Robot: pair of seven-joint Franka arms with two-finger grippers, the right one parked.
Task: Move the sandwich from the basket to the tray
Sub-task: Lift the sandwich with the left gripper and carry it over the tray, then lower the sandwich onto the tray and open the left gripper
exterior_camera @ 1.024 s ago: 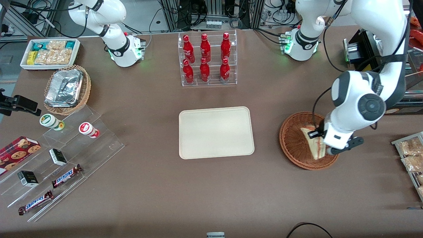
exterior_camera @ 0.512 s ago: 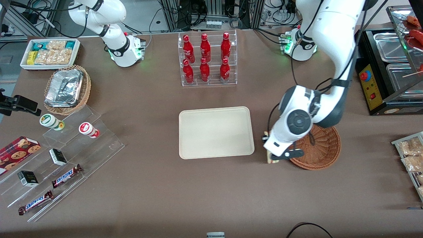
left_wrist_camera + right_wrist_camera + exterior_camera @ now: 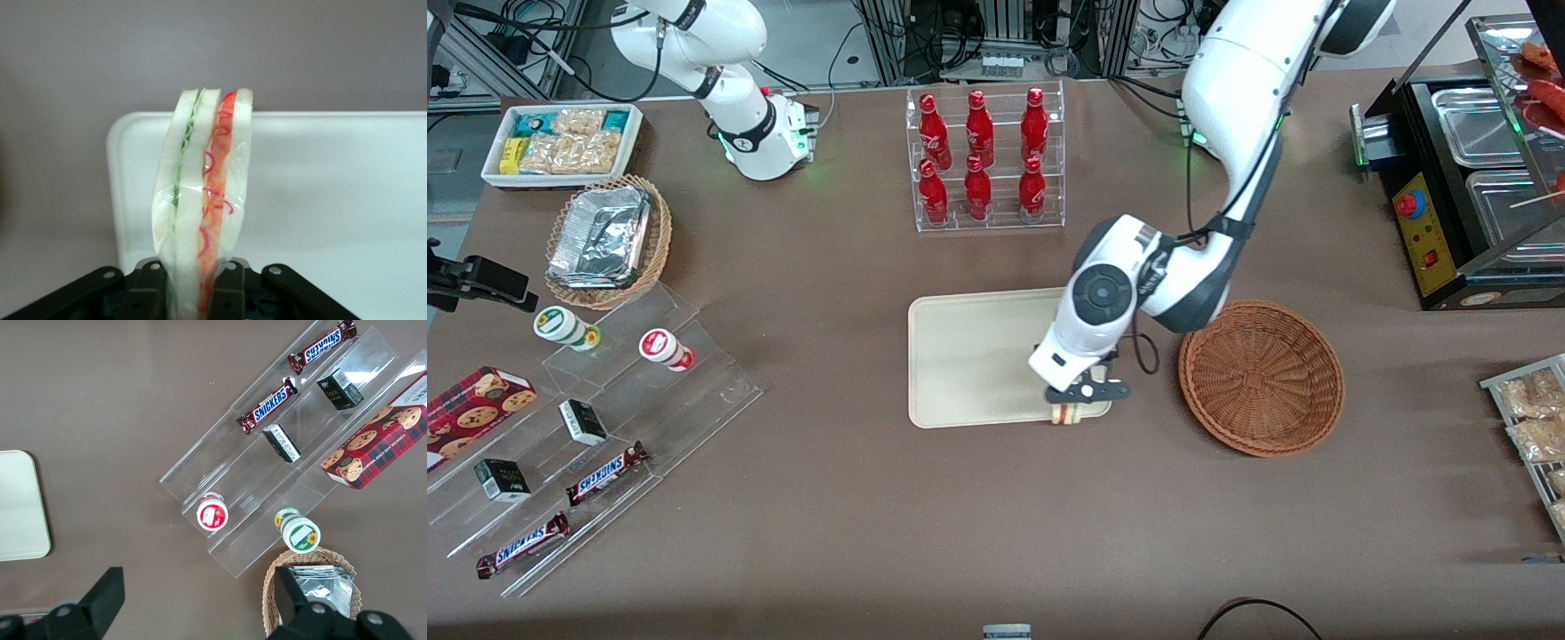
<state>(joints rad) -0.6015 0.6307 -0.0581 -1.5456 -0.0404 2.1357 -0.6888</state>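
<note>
My left gripper (image 3: 1077,396) is shut on the sandwich (image 3: 1069,414) and holds it above the near corner of the cream tray (image 3: 969,356), the corner toward the basket. In the left wrist view the clear-wrapped sandwich (image 3: 200,200) stands on edge between the black fingers (image 3: 230,293), with green and red-orange filling layers, and the tray (image 3: 320,200) lies below it. The reddish-brown wicker basket (image 3: 1261,377) sits beside the tray, toward the working arm's end, with nothing in it.
A clear rack of red bottles (image 3: 983,160) stands farther from the camera than the tray. A tan basket with foil trays (image 3: 605,240), a white snack bin (image 3: 560,142) and a clear stand with Snickers bars (image 3: 596,476) lie toward the parked arm's end. Bagged snacks (image 3: 1534,418) sit at the working arm's end.
My left gripper has carried the sandwich down and sideways from above the basket to above the tray's near corner. The basket is now empty.
</note>
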